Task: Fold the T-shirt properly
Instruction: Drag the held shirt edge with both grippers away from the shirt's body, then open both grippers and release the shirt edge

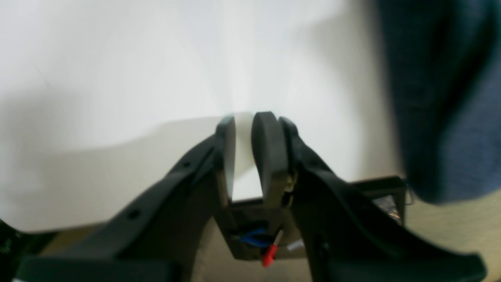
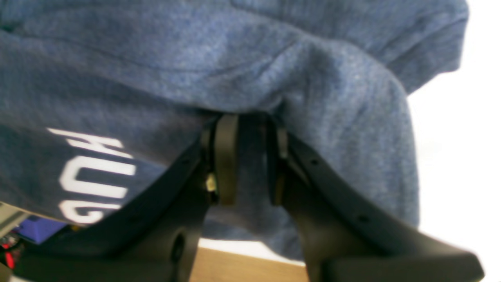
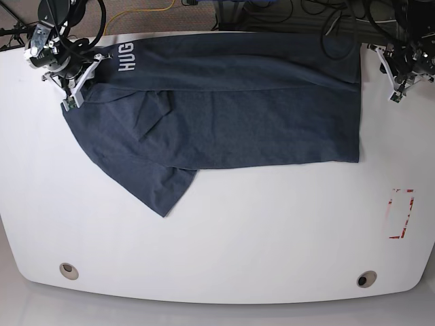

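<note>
The dark slate-blue T-shirt (image 3: 258,109) lies spread across the far half of the white table (image 3: 224,251), with one corner hanging toward the front left. Its white "HUG" lettering (image 3: 126,56) is at the far left and also shows in the right wrist view (image 2: 94,176). My right gripper (image 3: 70,102) is at the shirt's left edge. In its wrist view (image 2: 250,121) it is empty, its jaws a narrow gap apart above the T-shirt (image 2: 195,58). My left gripper (image 3: 394,97) is just off the shirt's right edge. In its wrist view (image 1: 243,121) it is empty, its jaws a narrow gap apart over the table, with the shirt (image 1: 450,98) beside it.
A red marked rectangle (image 3: 401,214) is on the table at the right. Two round holes (image 3: 68,271) (image 3: 366,279) sit near the front edge. Cables (image 3: 326,20) lie behind the table's far edge.
</note>
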Robot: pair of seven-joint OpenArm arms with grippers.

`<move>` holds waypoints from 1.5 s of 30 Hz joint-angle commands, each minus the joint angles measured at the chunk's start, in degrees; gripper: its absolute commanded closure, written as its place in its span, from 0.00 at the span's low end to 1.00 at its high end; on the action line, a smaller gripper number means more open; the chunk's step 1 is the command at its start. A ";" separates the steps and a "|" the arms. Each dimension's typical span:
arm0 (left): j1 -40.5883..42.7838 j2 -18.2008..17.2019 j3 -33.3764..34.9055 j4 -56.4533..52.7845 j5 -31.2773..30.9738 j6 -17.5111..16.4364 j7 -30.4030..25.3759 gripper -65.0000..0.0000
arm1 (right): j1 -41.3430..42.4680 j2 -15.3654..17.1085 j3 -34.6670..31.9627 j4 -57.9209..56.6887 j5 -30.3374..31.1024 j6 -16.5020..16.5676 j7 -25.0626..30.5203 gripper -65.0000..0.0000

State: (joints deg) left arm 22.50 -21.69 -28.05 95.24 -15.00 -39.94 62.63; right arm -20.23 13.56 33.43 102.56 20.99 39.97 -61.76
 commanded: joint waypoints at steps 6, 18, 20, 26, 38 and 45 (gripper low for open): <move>0.14 -0.86 0.49 1.95 -0.25 -0.06 -0.52 0.84 | -0.21 0.72 -0.07 7.99 1.03 0.03 -4.13 0.80; 0.05 4.15 0.67 18.21 -0.25 -0.06 6.78 0.84 | 2.51 -4.29 -4.29 13.08 0.85 0.03 -5.45 0.66; -0.04 4.95 0.76 18.65 -0.16 -0.06 6.78 0.84 | 3.92 -5.34 -4.64 12.91 0.33 0.03 -5.36 0.53; -1.89 6.09 2.16 18.65 0.10 -0.06 6.78 0.84 | 9.11 -6.66 -4.90 10.10 0.33 0.03 -5.19 0.30; -0.66 5.82 2.43 18.65 0.10 -0.06 6.78 0.84 | 19.04 -3.58 -8.77 -3.79 0.24 0.03 -1.67 0.36; -0.57 5.82 2.43 18.65 0.10 -0.06 6.78 0.84 | 20.27 -3.23 -10.09 -8.45 0.24 0.03 0.61 0.40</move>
State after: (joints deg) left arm 21.96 -15.11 -25.23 112.88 -14.79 -39.97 69.60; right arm -0.80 9.37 22.85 94.39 21.17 39.92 -62.17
